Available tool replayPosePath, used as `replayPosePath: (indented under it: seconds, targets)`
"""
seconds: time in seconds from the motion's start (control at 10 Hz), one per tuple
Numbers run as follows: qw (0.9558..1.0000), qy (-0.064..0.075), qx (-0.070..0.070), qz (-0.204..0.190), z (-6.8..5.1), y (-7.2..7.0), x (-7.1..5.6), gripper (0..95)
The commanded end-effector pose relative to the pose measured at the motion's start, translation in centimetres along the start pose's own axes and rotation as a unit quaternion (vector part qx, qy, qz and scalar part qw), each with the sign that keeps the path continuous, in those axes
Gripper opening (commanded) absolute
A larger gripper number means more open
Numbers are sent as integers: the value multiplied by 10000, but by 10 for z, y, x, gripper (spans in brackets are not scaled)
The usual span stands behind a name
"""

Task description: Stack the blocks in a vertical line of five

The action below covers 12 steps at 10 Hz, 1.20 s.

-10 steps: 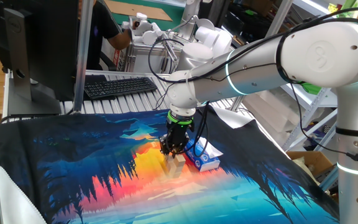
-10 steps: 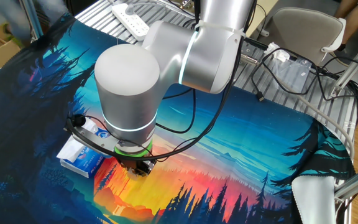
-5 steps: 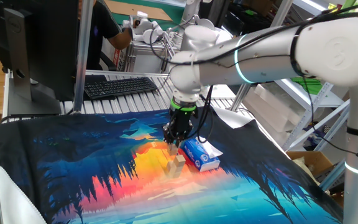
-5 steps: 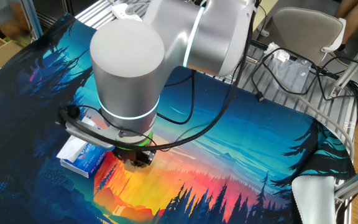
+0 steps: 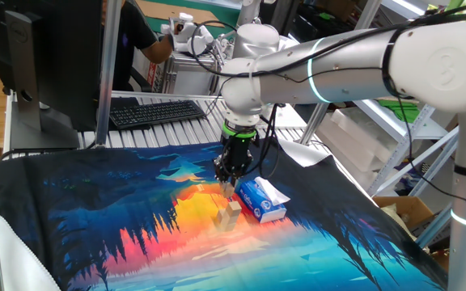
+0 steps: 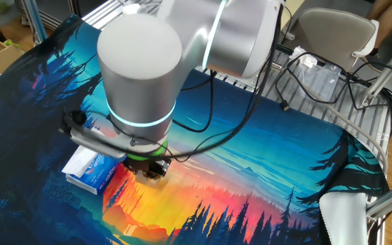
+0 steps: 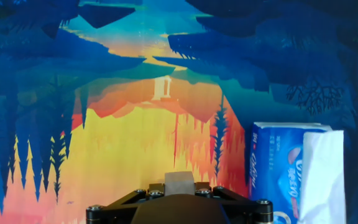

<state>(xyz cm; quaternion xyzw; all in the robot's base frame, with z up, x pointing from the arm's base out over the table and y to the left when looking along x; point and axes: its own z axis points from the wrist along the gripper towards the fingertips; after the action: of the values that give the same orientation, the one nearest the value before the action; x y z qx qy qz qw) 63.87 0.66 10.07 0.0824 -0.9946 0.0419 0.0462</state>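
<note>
Step in hand: carrying one cube.
- The gripper (image 5: 228, 183) points straight down above the printed mat on the worktop (image 5: 95, 210). Its jaws are narrowly set and clamped on a block (image 7: 179, 182), clear of the mat.
- The remaining blocks (image 5: 228, 213) sit as a small tan cluster at 6 o'clock from the gripper, touching one another. Whether any is already stacked cannot be told.
- The blue-and-white box (image 5: 262, 200) lies just beside the cluster, at 3 o'clock.

Next move, as judged: centre the held block over the chosen base cube, lower squarely, then release without nudging.

Count:
- One block held.
- At least two blocks on the mat, others not made out.
- One box.
- One arm.
</note>
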Motion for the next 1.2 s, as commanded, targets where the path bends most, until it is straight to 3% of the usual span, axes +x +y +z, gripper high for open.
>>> replayPosePath:
  seconds: [0.1,1.2]
  targets:
    - [10000,25,4,-18,-2,0,0,0]
    - [9999,48,90,-34,-20,-1,19,0]
